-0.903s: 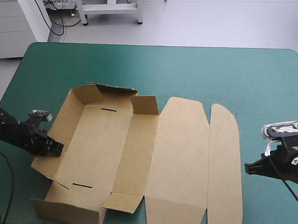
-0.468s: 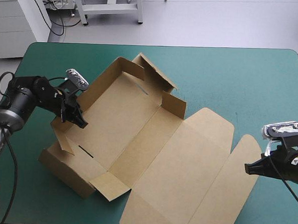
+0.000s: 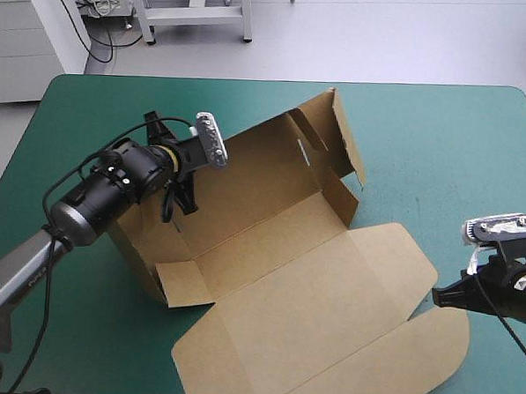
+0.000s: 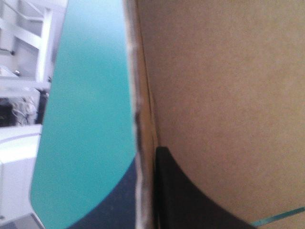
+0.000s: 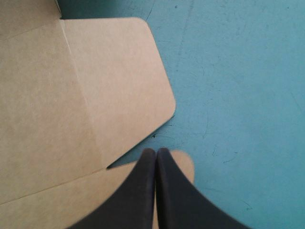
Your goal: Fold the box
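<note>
Brown cut-board box lies diagonal, lower left to upper right, on teal-green surface. We note the black-finned left claw pinching its wall; right claw is pressed together, empty, lower right.

Matt board box; scuffed teal-green cover; fingers perhaps smooth plastic

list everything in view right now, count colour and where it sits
box: 1, brown, mid-table and askew; walls raised on the left part, lid flat toward the near right
table: 1, teal-green cover, under everything
left gripper: 1, black, jaws shut on the box's left wall
right gripper: 1, black, jaws shut and holding nothing, at the edge of the lid's rounded flap
</note>
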`<state>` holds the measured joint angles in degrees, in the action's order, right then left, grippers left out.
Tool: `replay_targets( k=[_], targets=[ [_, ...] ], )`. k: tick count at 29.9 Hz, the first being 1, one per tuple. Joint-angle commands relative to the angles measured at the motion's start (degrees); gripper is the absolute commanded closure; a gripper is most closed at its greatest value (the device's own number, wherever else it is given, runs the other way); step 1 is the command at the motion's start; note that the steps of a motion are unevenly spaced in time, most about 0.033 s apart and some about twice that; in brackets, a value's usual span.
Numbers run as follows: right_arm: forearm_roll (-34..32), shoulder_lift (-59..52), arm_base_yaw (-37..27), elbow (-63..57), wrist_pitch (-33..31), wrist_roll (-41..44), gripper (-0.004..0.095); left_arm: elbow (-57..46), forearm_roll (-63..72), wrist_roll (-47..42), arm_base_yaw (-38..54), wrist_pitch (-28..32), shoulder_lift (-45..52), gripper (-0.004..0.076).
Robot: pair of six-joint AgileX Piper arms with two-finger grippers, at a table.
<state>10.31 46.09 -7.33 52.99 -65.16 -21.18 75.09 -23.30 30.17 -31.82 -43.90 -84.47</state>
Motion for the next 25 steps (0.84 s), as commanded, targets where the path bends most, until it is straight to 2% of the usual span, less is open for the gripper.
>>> replay_targets(
  k=[1,6,8,15,21,25],
  targets=[
    [0.59,-0.3,-0.36,1.32,2.05,-0.4,0.0929,2.05,-8.06,-2.54,-4.59,7.35,1.14,0.0731],
    [0.59,-0.3,-0.36,1.32,2.05,-0.4,0.0929,2.05,-12.27,-3.36,-10.18,11.16,0.09,0.0731],
    [0.49,-0.3,-0.36,1.32,2.05,-0.4,0.0929,2.05,-16.03,-6.55,-12.57,12.27,-0.2,0.0731],
    [0.49,-0.3,-0.36,1.32,2.05,-0.4,0.0929,1.17,-33.84,-23.72,-19.02,12.33,-1.52,0.0732],
    [0.49,-0.3,-0.36,1.32,2.05,-0.4,0.0929,-5.08,-50.91,-37.98,-23.41,12.06,-2.47,0.0732],
    [0.37,-0.3,-0.36,1.32,2.05,-0.4,0.0929,-8.47,-62.34,-50.32,-26.01,9.12,-2.47,0.0732]
  ],
)
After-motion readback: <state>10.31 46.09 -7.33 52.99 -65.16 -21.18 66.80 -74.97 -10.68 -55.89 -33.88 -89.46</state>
